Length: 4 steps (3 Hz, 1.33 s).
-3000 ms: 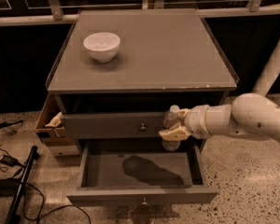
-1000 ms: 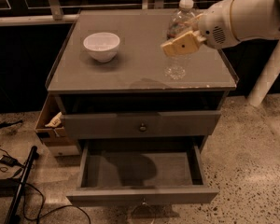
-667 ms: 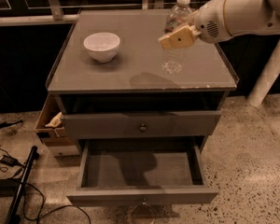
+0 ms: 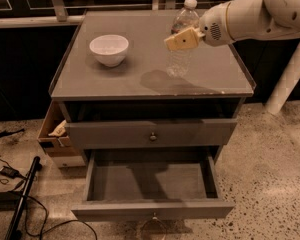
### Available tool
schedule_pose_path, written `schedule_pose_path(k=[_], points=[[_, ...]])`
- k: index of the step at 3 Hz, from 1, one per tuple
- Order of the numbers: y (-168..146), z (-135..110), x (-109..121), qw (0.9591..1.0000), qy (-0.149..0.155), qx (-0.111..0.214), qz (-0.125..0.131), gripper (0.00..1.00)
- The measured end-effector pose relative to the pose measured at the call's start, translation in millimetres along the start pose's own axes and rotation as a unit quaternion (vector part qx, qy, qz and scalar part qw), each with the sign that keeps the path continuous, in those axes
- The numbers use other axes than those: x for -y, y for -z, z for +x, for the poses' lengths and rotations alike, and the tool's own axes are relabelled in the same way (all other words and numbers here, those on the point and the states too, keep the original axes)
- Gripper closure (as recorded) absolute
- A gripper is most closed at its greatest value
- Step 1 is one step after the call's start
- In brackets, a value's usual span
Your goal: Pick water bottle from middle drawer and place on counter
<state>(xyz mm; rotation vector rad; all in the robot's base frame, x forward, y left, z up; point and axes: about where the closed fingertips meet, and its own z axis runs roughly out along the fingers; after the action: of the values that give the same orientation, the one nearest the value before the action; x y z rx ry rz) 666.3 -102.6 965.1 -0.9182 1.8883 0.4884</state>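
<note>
Holding water bottle (image 4: 178, 61), end effector (image 4: 181, 38) over counter (image 4: 110, 79)

Counter (image 4: 215, 71): 1 white bowl (image 4: 109, 49), 1 water bottle (image 4: 179, 64) w/ hand (image 4: 182, 39) at it.

White arm (image 4: 250, 15) level in from the upper right, tan gripper (image 4: 182, 37) at its leftward tip.
</note>
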Motion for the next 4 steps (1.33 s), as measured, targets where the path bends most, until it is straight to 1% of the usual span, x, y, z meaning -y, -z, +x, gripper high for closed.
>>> schedule_pose_path(k=[1,2,3,4], points=[[-13.9,10.7,4.3,0.9997,-0.024,-0.009,-0.003,1.0],[-24.0,22.0,5.1,0.9991,-0.037,-0.021,-0.006,1.0],[-31.9,32.5,3.4,0.9986,-0.042,-0.03,-0.008,1.0],[-36.8,40.3,0.6,0.9989,-0.036,-0.03,-0.007,1.0]])
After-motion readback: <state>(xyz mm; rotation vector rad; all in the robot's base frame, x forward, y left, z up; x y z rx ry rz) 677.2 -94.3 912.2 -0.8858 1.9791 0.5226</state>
